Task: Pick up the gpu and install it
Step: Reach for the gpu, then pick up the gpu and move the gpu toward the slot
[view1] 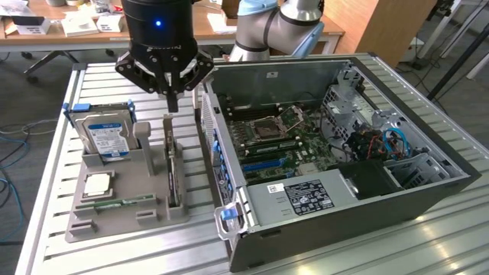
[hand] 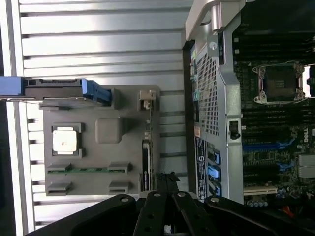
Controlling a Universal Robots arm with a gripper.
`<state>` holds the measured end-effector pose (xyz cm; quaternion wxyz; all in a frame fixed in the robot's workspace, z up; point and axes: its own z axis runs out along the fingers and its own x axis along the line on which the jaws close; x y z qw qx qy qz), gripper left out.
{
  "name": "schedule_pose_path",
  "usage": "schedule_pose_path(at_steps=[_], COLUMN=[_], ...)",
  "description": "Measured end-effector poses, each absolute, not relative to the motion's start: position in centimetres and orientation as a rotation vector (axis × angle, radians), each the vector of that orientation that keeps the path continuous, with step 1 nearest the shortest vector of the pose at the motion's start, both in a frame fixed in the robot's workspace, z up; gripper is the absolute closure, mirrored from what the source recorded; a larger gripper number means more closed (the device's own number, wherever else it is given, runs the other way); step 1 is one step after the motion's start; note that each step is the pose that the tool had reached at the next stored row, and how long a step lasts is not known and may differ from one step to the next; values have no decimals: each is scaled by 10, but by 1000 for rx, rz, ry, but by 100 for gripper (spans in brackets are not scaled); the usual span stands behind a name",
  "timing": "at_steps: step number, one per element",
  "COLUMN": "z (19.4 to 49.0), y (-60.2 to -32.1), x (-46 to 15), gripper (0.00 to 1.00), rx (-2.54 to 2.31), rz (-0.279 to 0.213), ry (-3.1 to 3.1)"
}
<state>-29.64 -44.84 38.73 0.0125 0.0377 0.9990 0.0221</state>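
The gpu (view1: pixel 173 172) is seen standing on edge in a slot of the grey holder tray (view1: pixel 114 220), left of centre in the exterior view, with its silver bracket end turned toward the upper part of the frame. The gripper (view1: pixel 173 106) is pointed straight down over that bracket end, its fingers pressed together with nothing between them; whether the tips touch the bracket cannot be told. The arm (view1: pixel 264 28) is bent in from the upper centre. A hard drive (view1: pixel 107 134) is stood on the exterior view's left of the card, and the open computer case (view1: pixel 344 240) on its right.
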Motion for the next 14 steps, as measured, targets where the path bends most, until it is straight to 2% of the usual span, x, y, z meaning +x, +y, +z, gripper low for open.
schedule_pose_path(at_steps=[6, 14], z=[387, 387], y=[-461, -461], x=[-299, -300], gripper=[90, 90], rx=[117, 117], rz=[69, 69], ry=[3114, 3114])
